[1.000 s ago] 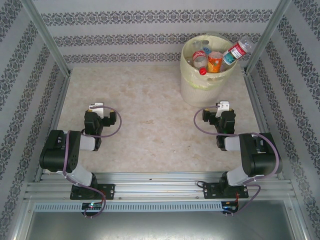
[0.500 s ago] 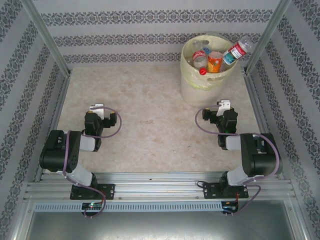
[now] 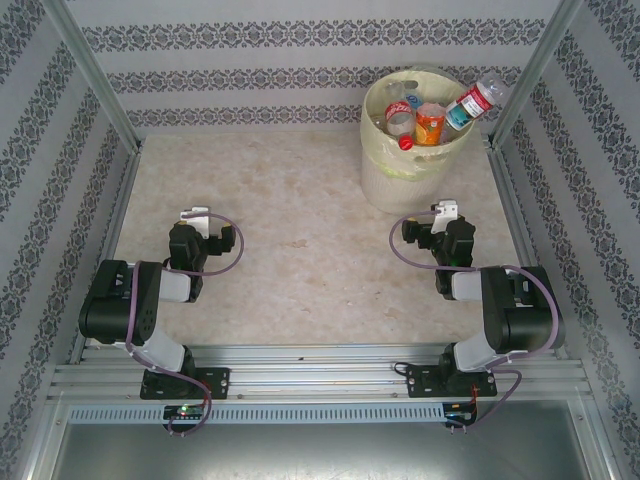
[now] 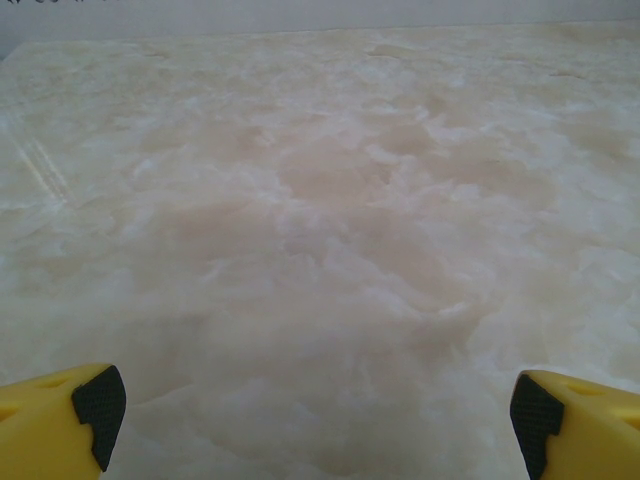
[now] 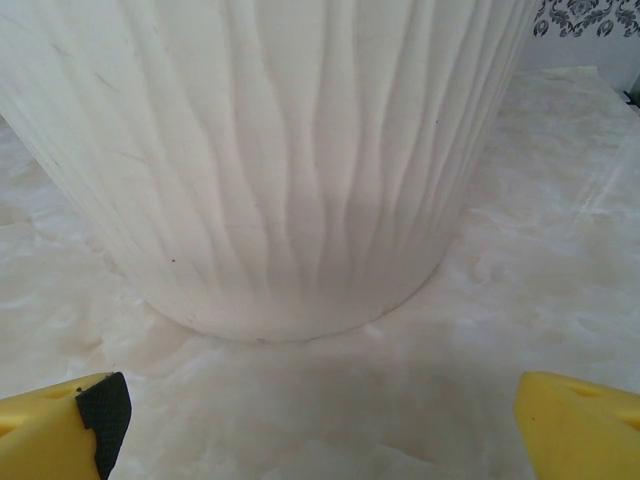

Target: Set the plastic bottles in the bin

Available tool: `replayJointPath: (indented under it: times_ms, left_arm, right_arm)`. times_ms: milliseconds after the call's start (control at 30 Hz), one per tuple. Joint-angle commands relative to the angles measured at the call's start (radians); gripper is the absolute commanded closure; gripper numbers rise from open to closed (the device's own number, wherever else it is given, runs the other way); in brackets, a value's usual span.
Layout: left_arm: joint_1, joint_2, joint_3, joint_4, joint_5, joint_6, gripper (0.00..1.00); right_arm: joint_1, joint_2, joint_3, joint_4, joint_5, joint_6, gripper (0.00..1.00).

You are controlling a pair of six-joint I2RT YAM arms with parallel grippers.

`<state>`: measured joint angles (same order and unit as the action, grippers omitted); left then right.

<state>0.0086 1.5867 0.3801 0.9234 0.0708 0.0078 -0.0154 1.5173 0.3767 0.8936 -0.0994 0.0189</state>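
Marbled beige bench (image 3: pixel 300 270), patterned walls (image 3: pixel 300 60) on three sides. Near side: left gripper (image 4: pixel 320 425) sits well apart from the bin (image 3: pixel 398 180), off to its near-left. Its jaws are spread wide with nothing between them, and bare bench lies ahead. The right gripper (image 5: pixel 320 425) is just in front of the bin, facing its ribbed wall, jaws wide and released. Bin is pale yellow and upright. Several plastic bottles (image 3: pixel 430 122) are heaped inside it. One red-labelled bottle (image 3: pixel 477 100) leans over its far-right rim.
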Motion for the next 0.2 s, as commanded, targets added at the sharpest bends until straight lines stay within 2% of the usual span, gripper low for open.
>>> replayJointPath:
  times_ms: [0,167]
  left_arm:
    - [0.005,-0.002,0.017,-0.011,-0.008,-0.005,0.0]
    - [0.006,-0.002,0.018,-0.012,-0.009,-0.005,0.0]
  right_arm:
    - [0.004,-0.005,0.007,0.007,-0.026,-0.011,0.02]
    - [0.004,-0.007,0.002,0.011,-0.023,-0.008,0.02]
